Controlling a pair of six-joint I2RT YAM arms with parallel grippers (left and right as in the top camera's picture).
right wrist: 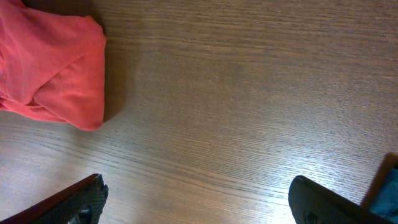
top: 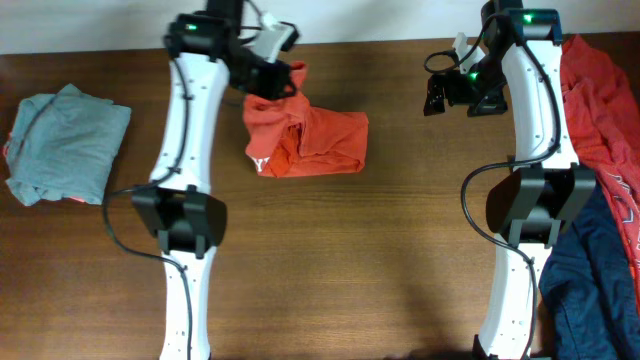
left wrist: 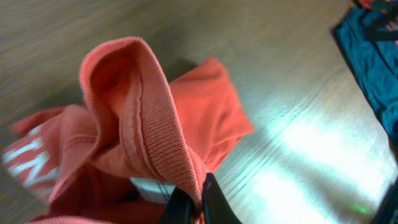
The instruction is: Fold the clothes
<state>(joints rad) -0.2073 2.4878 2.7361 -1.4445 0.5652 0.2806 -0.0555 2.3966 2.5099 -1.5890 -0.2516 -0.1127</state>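
An orange-red T-shirt (top: 312,140) with white lettering lies bunched at the table's back centre. My left gripper (top: 283,80) is shut on its ribbed collar edge (left wrist: 163,155), holding that edge lifted above the rest of the shirt; a small white tag (left wrist: 152,186) shows just beside the fingers. My right gripper (top: 437,97) hangs open over bare wood at the back right, well to the right of the shirt, with nothing between its fingers. In the right wrist view the shirt (right wrist: 59,68) sits at the upper left, clear of the fingertips (right wrist: 90,193).
A folded pale grey-green garment (top: 65,145) lies at the far left. A red garment (top: 600,110) and a navy one (top: 595,280) are heaped along the right edge, beside the right arm's base. The navy garment (left wrist: 373,56) also shows in the left wrist view.
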